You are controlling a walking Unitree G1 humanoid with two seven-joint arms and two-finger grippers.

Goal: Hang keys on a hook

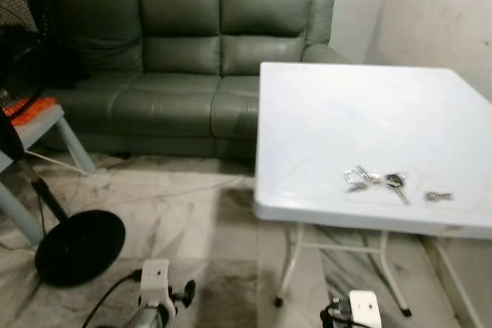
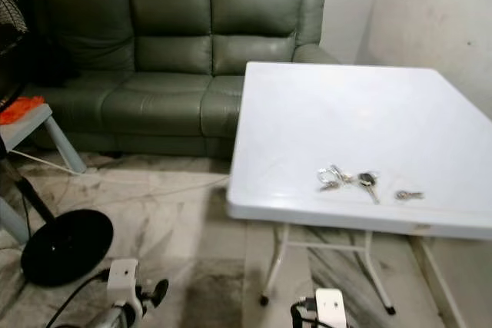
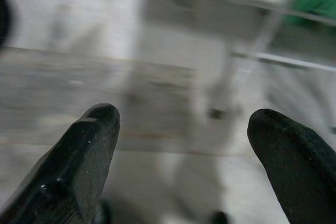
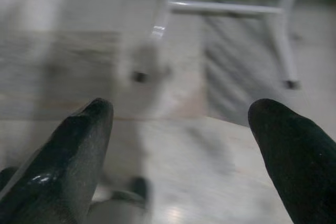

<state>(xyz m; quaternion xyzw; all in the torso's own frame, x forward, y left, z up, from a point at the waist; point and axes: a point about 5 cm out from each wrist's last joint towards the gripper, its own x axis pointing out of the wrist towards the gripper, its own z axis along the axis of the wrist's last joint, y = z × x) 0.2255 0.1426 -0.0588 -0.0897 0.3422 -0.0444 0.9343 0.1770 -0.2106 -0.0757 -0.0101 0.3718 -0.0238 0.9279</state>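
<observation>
A bunch of keys on a silver ring lies near the front edge of the white folding table; one small loose key rests just to its right. Both arms hang low in front of the table, their wrists at the bottom of the head views. My left gripper is open over blurred marble floor, with nothing between its black fingers. My right gripper is also open and empty, facing the table's white legs.
A green leather sofa stands against the back wall. A standing fan with a round black base and a grey stool with an orange thing on it are at the left. A white wall runs along the right.
</observation>
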